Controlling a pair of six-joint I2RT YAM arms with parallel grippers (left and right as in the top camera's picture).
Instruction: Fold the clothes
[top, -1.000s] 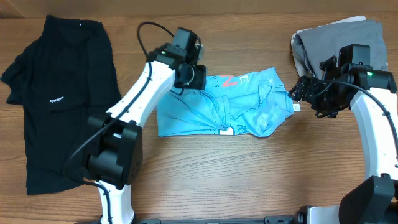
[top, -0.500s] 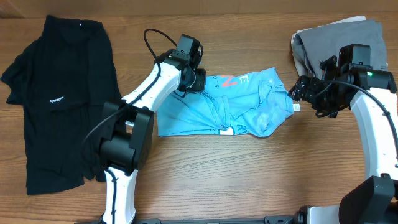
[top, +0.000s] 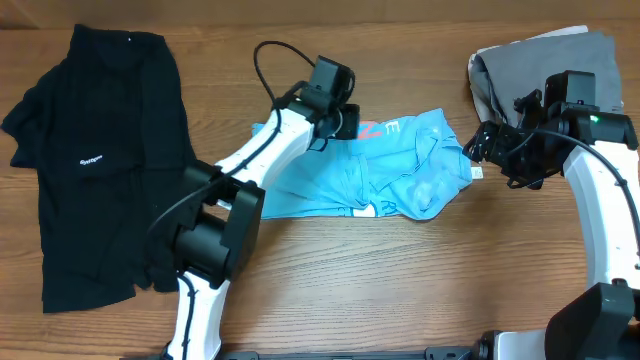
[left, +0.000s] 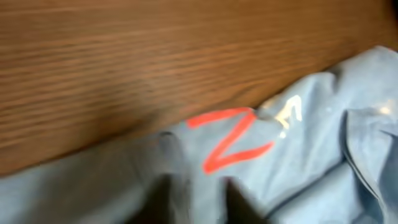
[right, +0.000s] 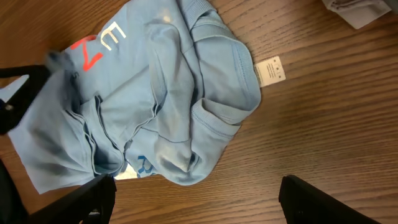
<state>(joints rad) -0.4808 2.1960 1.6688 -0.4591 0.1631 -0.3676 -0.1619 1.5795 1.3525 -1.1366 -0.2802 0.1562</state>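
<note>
A light blue T-shirt (top: 370, 170) with red and white lettering lies crumpled at the table's middle. It also shows in the left wrist view (left: 292, 149) and the right wrist view (right: 168, 93). My left gripper (top: 338, 122) is at the shirt's far edge by the red letter, and its fingers (left: 199, 202) are closed on a fold of blue cloth. My right gripper (top: 497, 150) hovers just right of the shirt. Its fingers (right: 199, 202) are spread wide and empty over bare wood.
A black shirt (top: 95, 150) lies spread out at the left. A grey garment (top: 540, 60) is piled at the far right corner, behind my right arm. A white label (right: 270, 70) sticks out of the blue shirt's right edge.
My left gripper has moved right along the shirt's far edge. The right arm has not moved.
</note>
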